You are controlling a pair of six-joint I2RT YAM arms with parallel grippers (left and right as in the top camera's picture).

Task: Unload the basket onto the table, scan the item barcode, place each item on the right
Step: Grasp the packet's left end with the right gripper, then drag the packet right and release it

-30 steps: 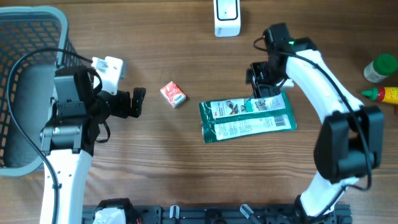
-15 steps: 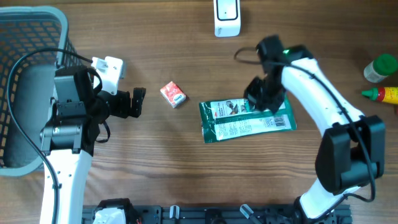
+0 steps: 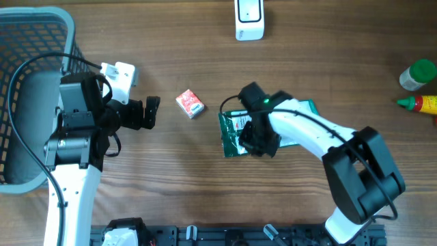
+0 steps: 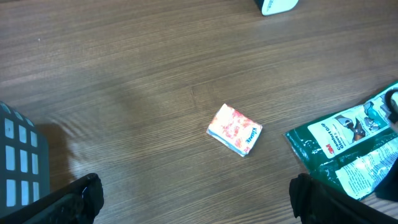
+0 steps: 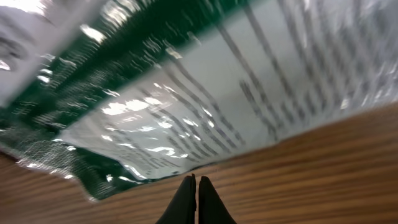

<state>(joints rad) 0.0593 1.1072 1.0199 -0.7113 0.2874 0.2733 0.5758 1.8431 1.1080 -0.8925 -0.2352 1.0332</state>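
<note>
A green and white foil packet (image 3: 232, 130) lies flat on the wooden table, also seen in the left wrist view (image 4: 348, 149) and filling the right wrist view (image 5: 186, 93). My right gripper (image 3: 254, 147) hovers over its left end, near the front edge. Its fingers (image 5: 196, 186) are shut with nothing between them, the tips over bare wood just short of the packet's edge. A small red and white pack (image 3: 190, 104) (image 4: 235, 129) lies left of the packet. My left gripper (image 3: 151, 109) (image 4: 199, 205) stands open and empty, left of that pack. A white scanner (image 3: 249, 19) stands at the table's far edge.
A grey mesh basket (image 3: 41, 31) fills the far left corner. A green-capped bottle (image 3: 416, 74) and a red and yellow bottle (image 3: 422, 104) stand at the right edge. Dark fixtures line the front edge of the table.
My right arm has swung from the packet's far right end to its left end, and its jaws have closed. The packet, the small pack and the left arm stay where they were.
</note>
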